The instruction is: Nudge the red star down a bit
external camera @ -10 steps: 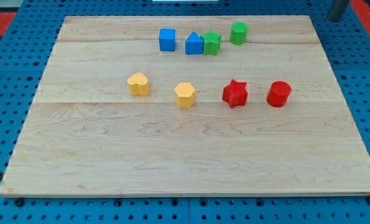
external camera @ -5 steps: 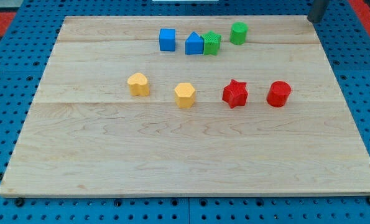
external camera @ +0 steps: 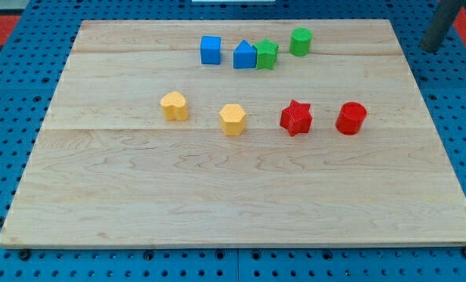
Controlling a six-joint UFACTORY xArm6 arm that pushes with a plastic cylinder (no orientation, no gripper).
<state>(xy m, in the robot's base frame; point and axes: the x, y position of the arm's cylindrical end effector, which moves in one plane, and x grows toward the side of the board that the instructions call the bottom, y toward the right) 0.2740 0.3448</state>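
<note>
The red star (external camera: pixel 296 117) lies on the wooden board (external camera: pixel 240 204), right of centre. A red cylinder (external camera: pixel 351 118) sits just to its right, apart from it. My rod shows at the view's top right, and my tip (external camera: pixel 431 48) is off the board's right edge, far up and right of the red star and touching no block.
A yellow hexagon (external camera: pixel 233 119) and a yellow heart-like block (external camera: pixel 174 106) lie left of the star. Near the board's top stand a blue cube (external camera: pixel 211 49), a blue house-shaped block (external camera: pixel 244 55), a green star (external camera: pixel 267 55) and a green cylinder (external camera: pixel 300 41).
My rod moved left along the view's top, then came back right and lower, so more of it shows now. No block has moved.
</note>
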